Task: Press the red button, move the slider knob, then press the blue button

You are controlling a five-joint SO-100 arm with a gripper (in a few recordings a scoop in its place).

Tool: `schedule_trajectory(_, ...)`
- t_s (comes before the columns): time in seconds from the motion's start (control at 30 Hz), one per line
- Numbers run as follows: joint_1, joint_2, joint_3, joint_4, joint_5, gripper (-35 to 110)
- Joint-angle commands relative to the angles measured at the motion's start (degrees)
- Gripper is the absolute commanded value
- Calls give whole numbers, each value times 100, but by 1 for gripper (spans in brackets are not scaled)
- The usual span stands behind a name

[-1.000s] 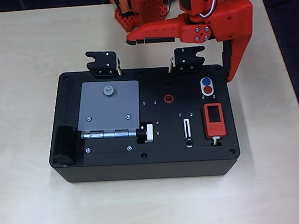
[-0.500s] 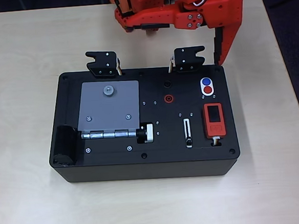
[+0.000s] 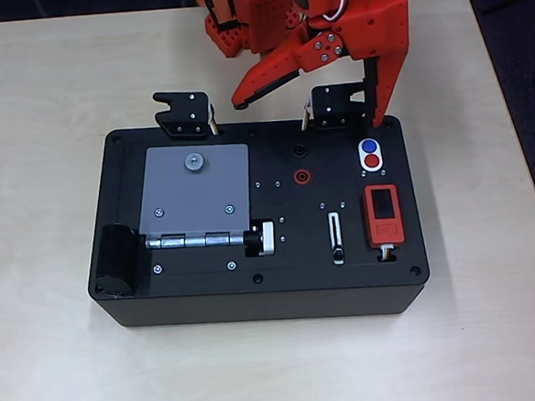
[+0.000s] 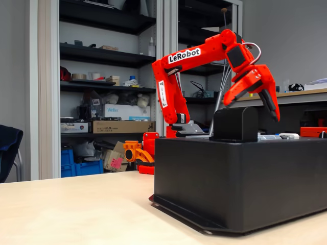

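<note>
step: press red button [image 3: 372, 162] | gripper [image 3: 307, 110] spread wide over box [image 3: 118, 293] rear edge | lower your right fingertip [image 3: 378, 119] squarely, avoiding blue button [image 3: 368, 147]

This looks like a lab or workshop storeroom: open shelves [image 4: 102, 56] hold cardboard boxes [image 4: 122, 126], tape rolls and bottles, blue crates [image 4: 82, 163] sit on the floor, and a pale wooden surface [image 4: 76, 209] carries a black box [image 4: 245, 178].

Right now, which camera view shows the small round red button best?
The overhead view: the small round red button sits fully visible in its white oval surround. The fixed side view looks level with the black box, so its top face is hidden.
</note>
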Motion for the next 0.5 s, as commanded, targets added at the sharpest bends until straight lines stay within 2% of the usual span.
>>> schedule_trajectory(0.0,-44,0,-105,-9,44,75)
schedule_trajectory(0.23,53,-132,-176,-193,-316,62)
schedule_trajectory(0.47,9,-378,-378,-62,0,74)
